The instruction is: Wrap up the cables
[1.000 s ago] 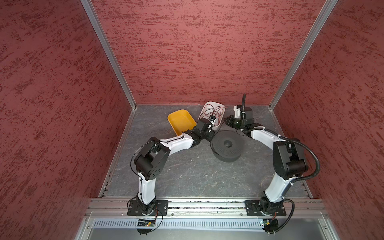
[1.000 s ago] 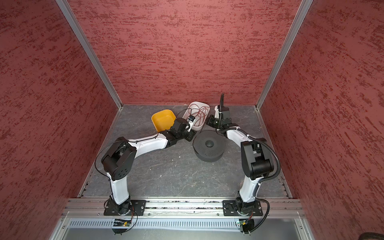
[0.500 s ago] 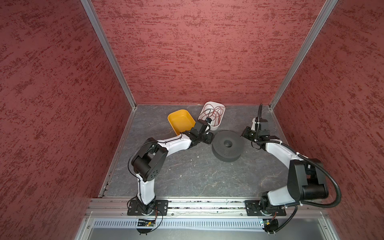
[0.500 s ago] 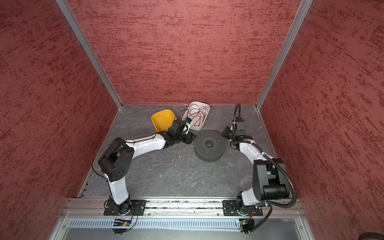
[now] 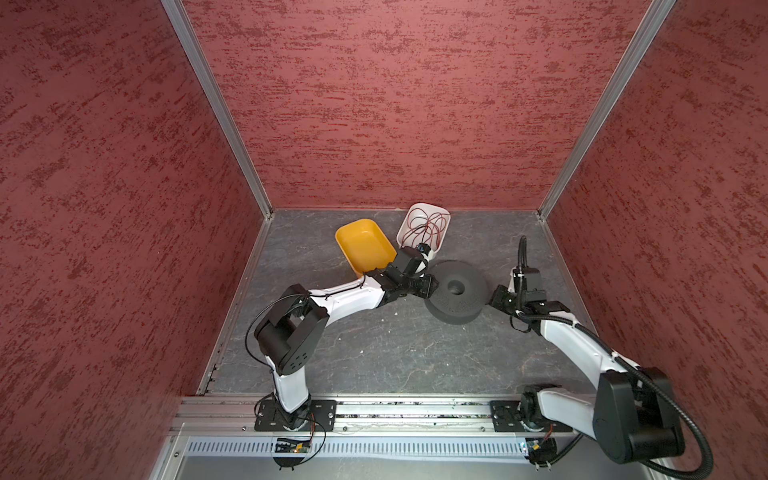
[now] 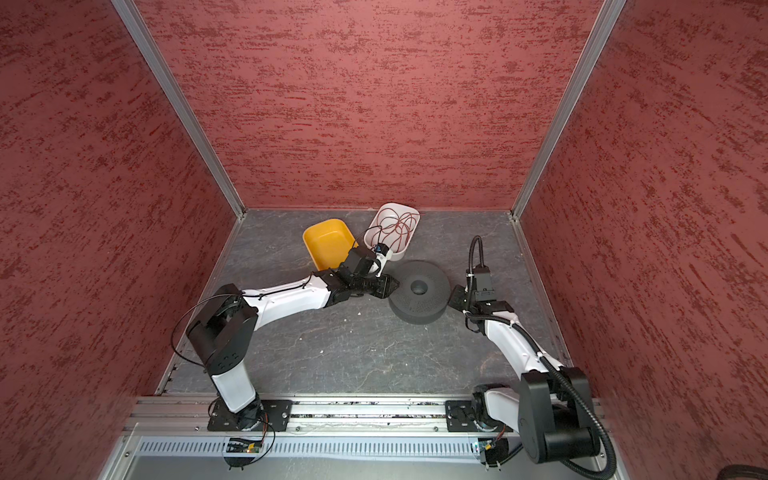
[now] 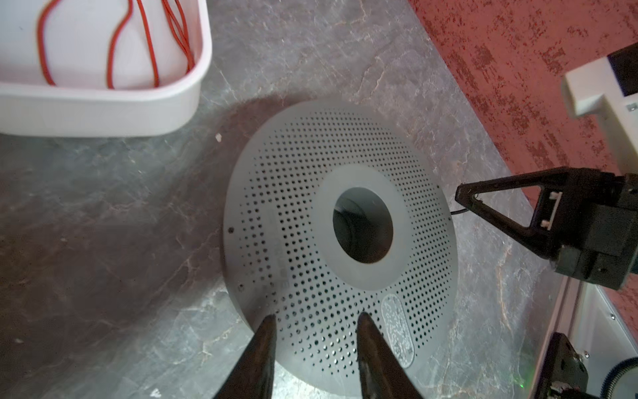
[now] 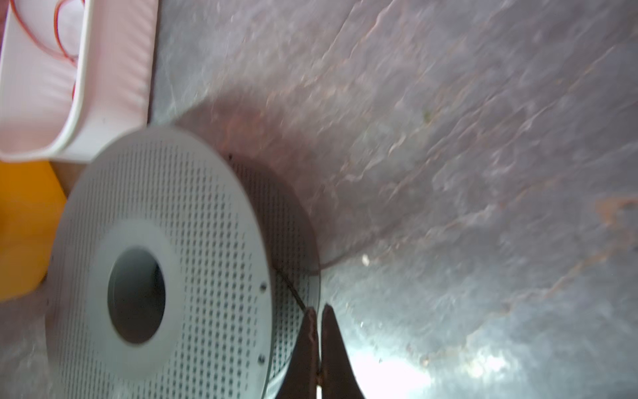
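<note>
The right gripper [image 8: 317,309] is pinching a thin black wire [image 8: 290,289] beside a grey perforated round spool [image 5: 455,291].
Swung round from the spool's far side, its closed fingers are holding the wire straight out from the groove; the left gripper [image 7: 316,323], fingers narrower now, is hovering part-open over the rim.

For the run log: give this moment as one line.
left end effector open over spool | right end effector shut on black wire

My right wrist view is blurred: the black wire [image 8: 292,291] leaves the right gripper [image 8: 318,308] and disappears between the flanges of the grey spool [image 8: 207,224]. In both top views it is too thin for me to find. The left wrist view's edge cuts off the fingers of the left gripper [image 7: 316,317].
</note>
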You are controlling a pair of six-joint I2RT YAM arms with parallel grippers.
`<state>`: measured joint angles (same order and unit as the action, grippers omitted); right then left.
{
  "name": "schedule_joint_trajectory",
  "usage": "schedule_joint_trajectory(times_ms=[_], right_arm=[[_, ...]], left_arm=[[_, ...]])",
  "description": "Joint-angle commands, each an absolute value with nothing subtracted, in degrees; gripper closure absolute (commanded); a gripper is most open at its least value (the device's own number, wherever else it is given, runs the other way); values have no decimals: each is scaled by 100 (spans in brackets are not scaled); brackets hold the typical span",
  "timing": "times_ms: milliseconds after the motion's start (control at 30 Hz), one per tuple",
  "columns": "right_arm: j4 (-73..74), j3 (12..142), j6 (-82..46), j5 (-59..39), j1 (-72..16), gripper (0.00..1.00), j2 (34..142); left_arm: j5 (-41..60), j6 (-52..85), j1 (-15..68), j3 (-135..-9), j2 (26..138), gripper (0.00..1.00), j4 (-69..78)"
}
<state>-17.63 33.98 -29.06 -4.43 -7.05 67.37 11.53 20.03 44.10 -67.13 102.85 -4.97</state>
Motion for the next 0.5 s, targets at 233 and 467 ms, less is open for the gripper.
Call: schedule_joint_trajectory(times_ms=[233, 467], right_arm=[[-2371, 3243, -3315, -652, -1526, 100, 6206], [-2257, 3247, -3555, -1301, -1651, 100, 5915]], left_arm=[[1419, 2364, 4442, -6628, 10559, 65, 46], [1590, 2087, 4580, -6134, 10488, 61, 842]])
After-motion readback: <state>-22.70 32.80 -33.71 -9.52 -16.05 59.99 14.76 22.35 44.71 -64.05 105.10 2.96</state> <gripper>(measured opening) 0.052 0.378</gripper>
